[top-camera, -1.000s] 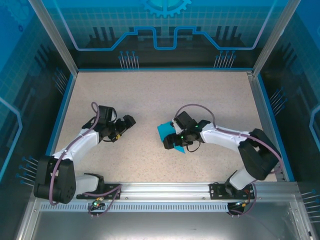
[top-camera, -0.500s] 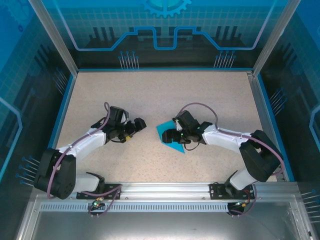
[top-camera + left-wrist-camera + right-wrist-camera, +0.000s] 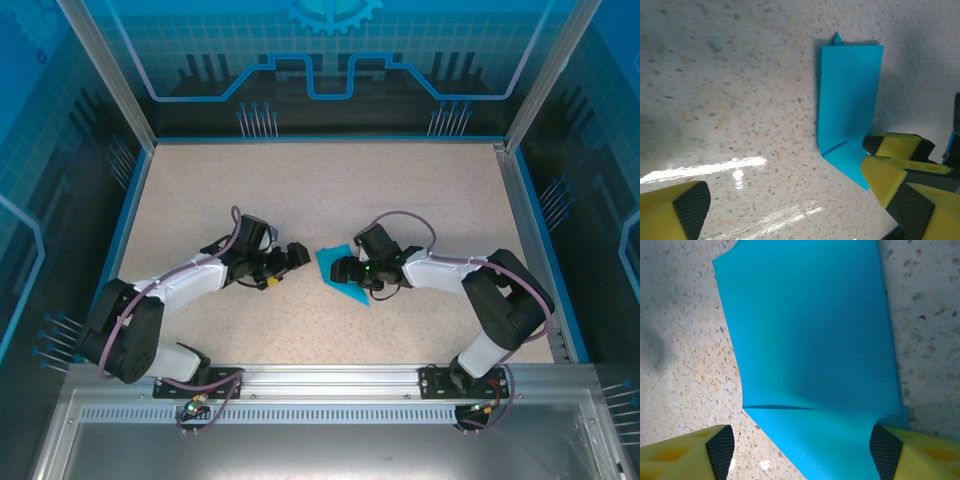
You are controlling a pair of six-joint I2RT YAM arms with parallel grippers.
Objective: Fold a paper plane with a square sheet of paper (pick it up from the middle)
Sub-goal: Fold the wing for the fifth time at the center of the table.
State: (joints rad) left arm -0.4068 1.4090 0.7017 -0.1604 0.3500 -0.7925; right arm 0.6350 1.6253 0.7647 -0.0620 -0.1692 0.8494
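The square sheet of paper (image 3: 329,263) lies flat on the speckled table, teal-blue and folded into a bent strip with one slanted crease (image 3: 849,95) (image 3: 805,335). My right gripper (image 3: 346,272) hovers right over it, open, its two pads straddling the paper's lower part (image 3: 802,452); the right pad (image 3: 886,450) sits at the paper's edge. My left gripper (image 3: 290,258) is just left of the paper, wide open (image 3: 790,200), with bare table between its fingers. A yellow finger (image 3: 897,147) of the right gripper rests on the paper's lower corner. A paper plane is out of view.
The speckled tabletop (image 3: 300,190) is bounded by a blue rim and metal frame posts (image 3: 525,110). Both arms' fingertips are close together at the table's middle. An aluminium rail (image 3: 330,378) runs along the near edge.
My left arm has swung right, its gripper now close to the paper's left edge. The right gripper's jaws have narrowed a little over the paper, which has shifted slightly.
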